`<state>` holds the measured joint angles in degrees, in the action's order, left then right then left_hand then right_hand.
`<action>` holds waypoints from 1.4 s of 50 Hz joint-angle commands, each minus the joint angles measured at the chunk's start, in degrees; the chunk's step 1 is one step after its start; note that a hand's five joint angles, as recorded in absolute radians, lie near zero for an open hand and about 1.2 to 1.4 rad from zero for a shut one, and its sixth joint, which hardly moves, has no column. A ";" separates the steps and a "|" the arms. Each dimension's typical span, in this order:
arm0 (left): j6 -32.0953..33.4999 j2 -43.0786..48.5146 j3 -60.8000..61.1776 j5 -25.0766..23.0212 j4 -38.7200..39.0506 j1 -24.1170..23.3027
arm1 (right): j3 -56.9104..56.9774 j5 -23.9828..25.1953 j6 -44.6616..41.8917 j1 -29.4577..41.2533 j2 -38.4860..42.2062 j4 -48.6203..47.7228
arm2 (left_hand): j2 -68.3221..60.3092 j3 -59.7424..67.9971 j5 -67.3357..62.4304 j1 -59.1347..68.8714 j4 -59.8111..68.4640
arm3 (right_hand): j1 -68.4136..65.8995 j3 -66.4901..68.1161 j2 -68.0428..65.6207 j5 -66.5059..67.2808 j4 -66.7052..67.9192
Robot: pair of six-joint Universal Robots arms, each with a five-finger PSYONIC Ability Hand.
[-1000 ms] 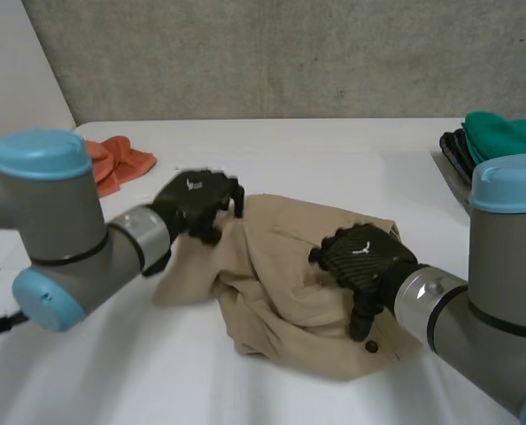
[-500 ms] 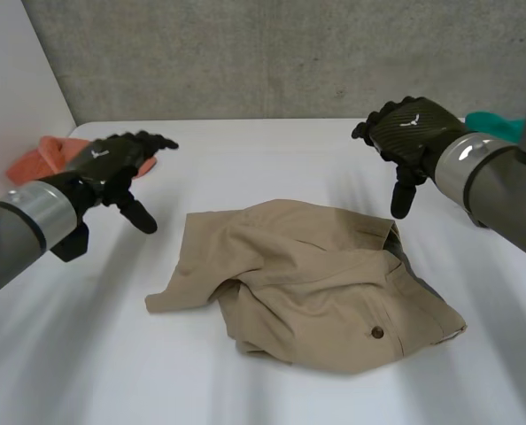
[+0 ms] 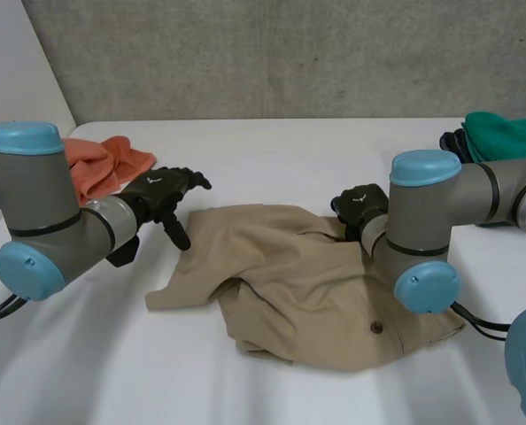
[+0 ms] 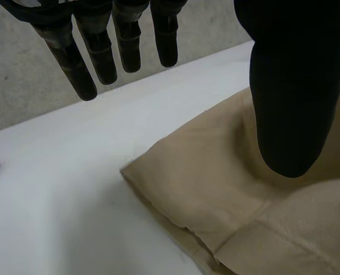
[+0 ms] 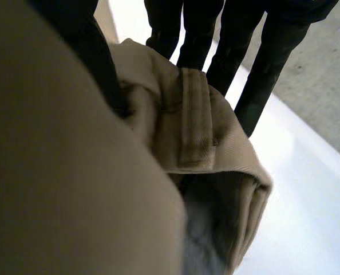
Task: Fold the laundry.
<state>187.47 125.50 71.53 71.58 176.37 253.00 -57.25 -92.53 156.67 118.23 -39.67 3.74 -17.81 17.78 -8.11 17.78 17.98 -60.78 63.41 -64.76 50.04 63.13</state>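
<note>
Laundry is seen as one beige garment (image 3: 298,283), left crumpled in the middle of the white bench (image 3: 272,150). A small dark button is visible on its near right part.

The left hand (image 3: 161,197) is held at the far left corner of the garment. Its fingers (image 4: 101,51) are kept straight and spread, and they are stretched out past the cloth edge, over bare bench. Its thumb (image 4: 290,86) is hung above the beige cloth. Nothing is gripped by this hand, and the corner of the garment is found under its palm.

The right hand (image 3: 359,205) is placed on the far right side of the garment and is partly covered by its own arm. In the right wrist view the waistband (image 5: 193,114), with a belt loop on it, is caught between the straight fingers (image 5: 233,51) behind it and the thumb (image 5: 95,51) pressed into the fold, so the cloth is pinched there.

An orange cloth (image 3: 104,164) is laid at the far left of the bench, well apart from the garment. A green cloth (image 3: 506,133) is laid at the far right.
</note>
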 commanded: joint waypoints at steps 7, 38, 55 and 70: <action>0.26 0.00 0.10 -0.82 3.01 -1.71 | -9.45 7.09 2.24 -0.98 -23.94 -3.57 | 0.54 -0.50 0.83 -0.50 -0.71 | -19.22 16.59 -15.24 19.96 16.87; -9.76 9.41 -5.09 -7.51 5.65 -10.95 | -15.70 18.18 6.02 -3.26 -35.13 -0.66 | -62.19 62.22 -61.89 62.22 62.02 | -19.22 16.59 -15.24 19.96 16.87; -6.24 -7.64 -20.91 8.32 31.22 -4.09 | 2.76 7.10 7.77 -3.44 -20.80 -50.29 | -62.19 62.22 -61.89 62.22 62.02 | -19.22 16.59 -15.24 19.96 16.87; -6.60 -13.17 -6.27 5.16 30.79 -1.72 | 2.68 12.63 14.81 -4.06 -17.11 -46.73 | -62.19 62.22 -61.89 62.22 62.02 | -19.22 16.59 -15.24 19.96 16.87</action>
<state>180.48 113.79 55.39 78.90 209.02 250.71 -52.56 -83.25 170.71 114.77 -57.90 -50.79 -68.56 68.17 -56.69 66.54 68.72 -63.01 67.73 -66.87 54.37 68.74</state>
